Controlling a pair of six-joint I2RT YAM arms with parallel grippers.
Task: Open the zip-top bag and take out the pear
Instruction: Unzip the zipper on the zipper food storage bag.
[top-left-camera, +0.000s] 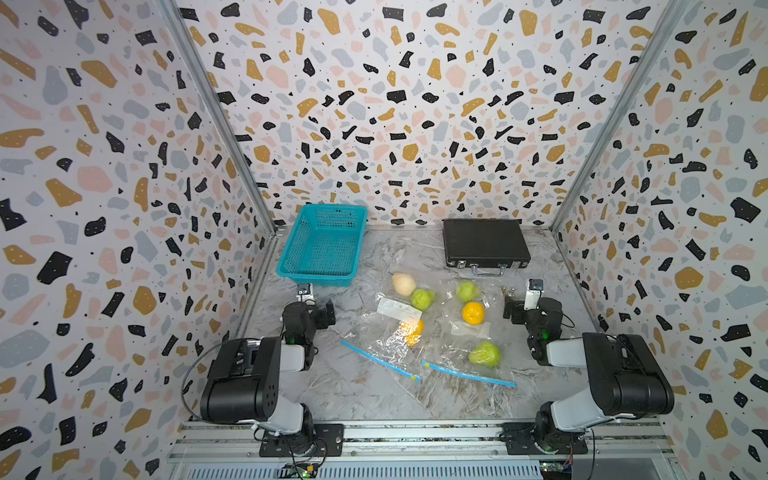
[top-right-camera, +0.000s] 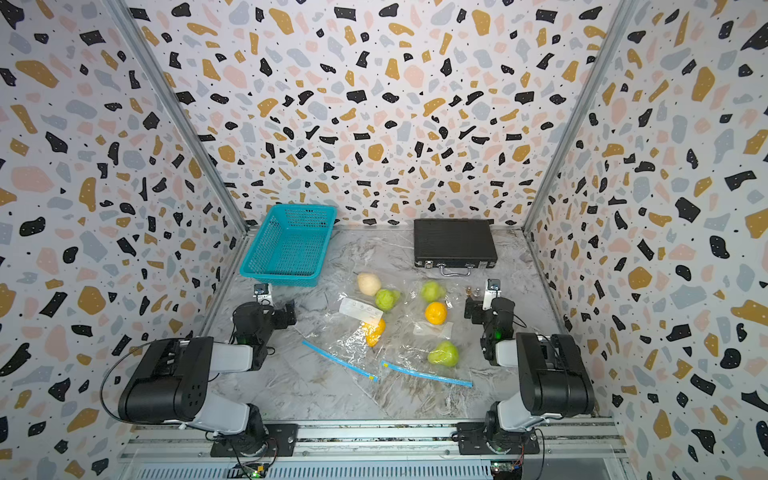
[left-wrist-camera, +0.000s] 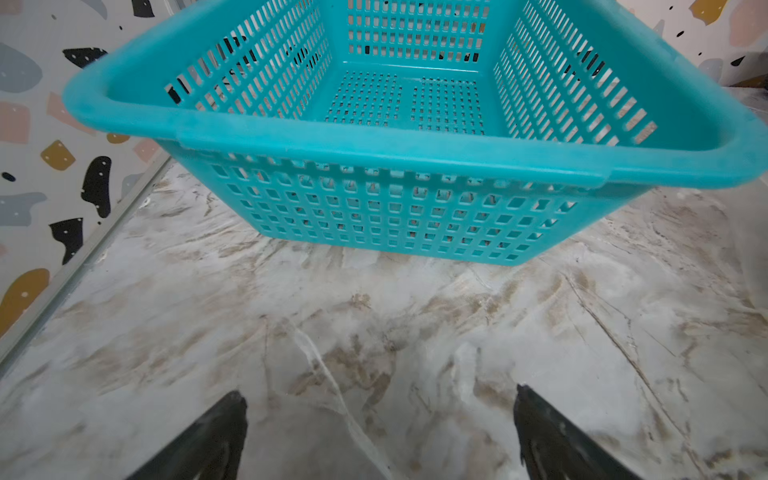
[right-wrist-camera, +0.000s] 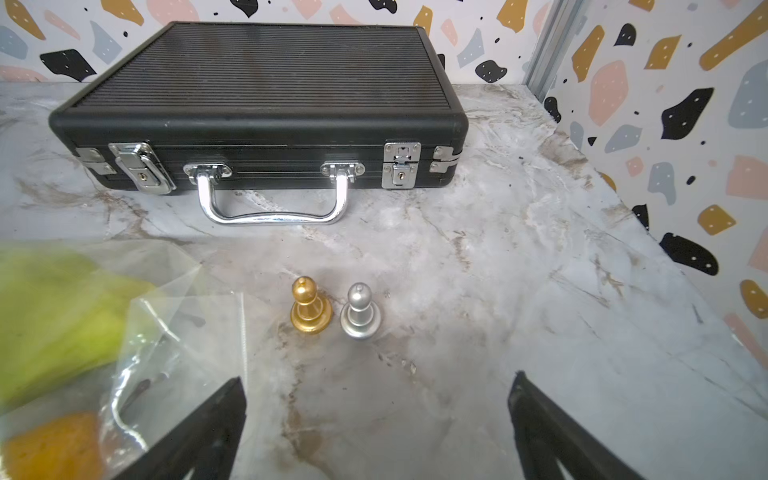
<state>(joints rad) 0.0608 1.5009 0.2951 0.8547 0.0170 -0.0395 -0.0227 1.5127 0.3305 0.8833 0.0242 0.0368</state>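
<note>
Two clear zip-top bags lie flat mid-table in both top views. The left bag (top-left-camera: 365, 332) has its blue zip strip (top-left-camera: 380, 360) at the near end and holds a beige fruit (top-left-camera: 404, 284), a green fruit (top-left-camera: 422, 299) and an orange (top-left-camera: 413, 332). The right bag (top-left-camera: 455, 345), with zip strip (top-left-camera: 467, 373), holds a green pear (top-left-camera: 485, 354) near the zip, an orange (top-left-camera: 473, 313) and another green fruit (top-left-camera: 467, 291). My left gripper (left-wrist-camera: 380, 395) is open over bare table, left of the bags. My right gripper (right-wrist-camera: 376, 380) is open beside the right bag's far corner.
A teal mesh basket (top-left-camera: 322, 276) stands at the back left, just ahead of the left gripper. A closed black case (top-left-camera: 484, 243) lies at the back right. A gold chess piece (right-wrist-camera: 311, 305) and a silver one (right-wrist-camera: 360, 311) stand just ahead of the right gripper.
</note>
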